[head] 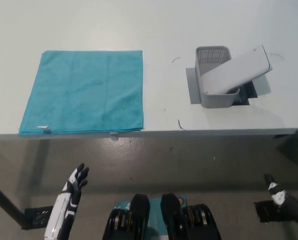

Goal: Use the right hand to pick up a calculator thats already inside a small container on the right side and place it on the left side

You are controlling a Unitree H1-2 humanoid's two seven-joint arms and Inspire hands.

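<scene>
**Calculator propped in its container, both hands below the tabletop edge**

We take the grey container (216, 80) as our landmark. It stands on the white tabletop (159, 30), on a grey mat (192, 86) whose edges show at the container's left and right. The calculator (235, 71), seen from its pale back, leans inside the container: its lower end rests within the walls near the front, and its upper end projects past the right rim, tilted up and away. To the left of the container, well apart from it, we see a teal cloth (84, 91) lying flat, its near edge just inside the tabletop's front edge. Between cloth and container lies a bare strip of tabletop; more bare surface extends behind the container and to its right.

Below the front edge, nearer than the container, both hands sit off the tabletop. The white left hand (76, 184) is down and far left of the container, fingers spread apart and holding nothing. The black right hand (278, 194) is down and to the right of the container; we cannot tell whether its fingers are apart or together.
</scene>
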